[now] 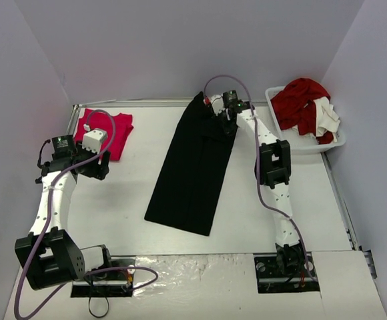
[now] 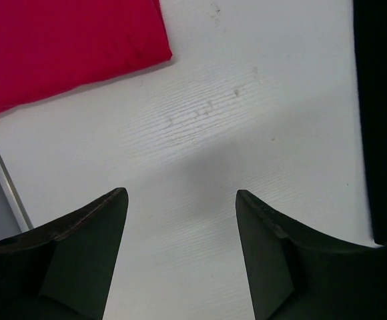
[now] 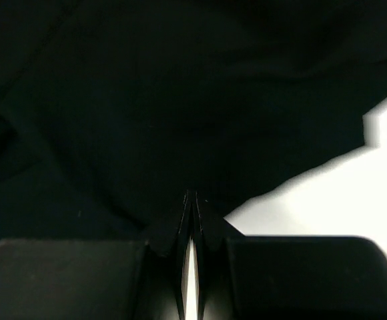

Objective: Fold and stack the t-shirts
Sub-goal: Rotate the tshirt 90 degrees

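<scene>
Where the two arm bases are bolted at the near edge, only the top view shows a crinkled, shiny sheet (image 1: 200, 270) between them on the white table (image 1: 113, 207). Only the left wrist view shows the table's faint woodgrain streaks, with the left gripper (image 2: 180, 197) above bare surface, its dark fingers spread wide and holding nothing. In the middle lies the black t-shirt (image 1: 192, 167), folded into a long, smooth, slanted strip that is narrower at its far end. Beyond the left gripper, the pink-red t-shirt (image 1: 120, 130) is a flat folded rectangle in the far left corner, well apart from the black one. At the strip's far end, the right gripper (image 3: 191, 195) has its fingers pressed together. The right wrist view shows matte black cloth reaching the tips, but whether any is pinched cannot be told. Far right, a white plastic basket (image 1: 310, 148) holds rumpled red cloth (image 1: 300, 100) and white cloth (image 1: 327, 119).
</scene>
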{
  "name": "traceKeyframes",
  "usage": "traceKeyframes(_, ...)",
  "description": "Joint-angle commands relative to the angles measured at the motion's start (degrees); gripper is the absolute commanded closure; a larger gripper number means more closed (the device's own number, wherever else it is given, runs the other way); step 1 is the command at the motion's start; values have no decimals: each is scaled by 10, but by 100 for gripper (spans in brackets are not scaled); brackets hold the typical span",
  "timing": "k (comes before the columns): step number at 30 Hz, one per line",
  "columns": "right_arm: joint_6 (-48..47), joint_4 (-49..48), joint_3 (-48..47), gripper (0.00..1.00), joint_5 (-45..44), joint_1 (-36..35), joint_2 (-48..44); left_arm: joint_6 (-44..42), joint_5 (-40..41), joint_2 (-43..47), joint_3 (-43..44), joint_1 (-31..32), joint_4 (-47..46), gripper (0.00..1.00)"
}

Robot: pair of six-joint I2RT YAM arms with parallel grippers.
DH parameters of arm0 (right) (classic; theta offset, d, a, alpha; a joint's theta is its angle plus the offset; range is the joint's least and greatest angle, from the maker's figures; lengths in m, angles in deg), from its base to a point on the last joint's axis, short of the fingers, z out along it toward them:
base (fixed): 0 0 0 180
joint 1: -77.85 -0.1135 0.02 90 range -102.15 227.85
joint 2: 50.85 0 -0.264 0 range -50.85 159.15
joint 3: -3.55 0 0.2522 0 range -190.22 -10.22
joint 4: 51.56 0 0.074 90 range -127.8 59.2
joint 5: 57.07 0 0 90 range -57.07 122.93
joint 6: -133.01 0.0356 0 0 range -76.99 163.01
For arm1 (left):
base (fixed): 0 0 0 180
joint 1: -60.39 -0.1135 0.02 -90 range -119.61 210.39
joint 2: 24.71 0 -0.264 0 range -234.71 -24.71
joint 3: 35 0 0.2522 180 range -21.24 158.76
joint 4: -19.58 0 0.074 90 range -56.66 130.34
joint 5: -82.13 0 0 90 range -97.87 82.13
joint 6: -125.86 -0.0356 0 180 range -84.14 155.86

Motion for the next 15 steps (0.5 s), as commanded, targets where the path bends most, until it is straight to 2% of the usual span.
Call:
traceKeyframes(1,2,27,-33,100,21,3,49,10,15,-2,6,-11,-12,36)
traceKeyframes(15,-22,29,-29,100,28,-8,121,2,15,-22,-1,-34,-12,36)
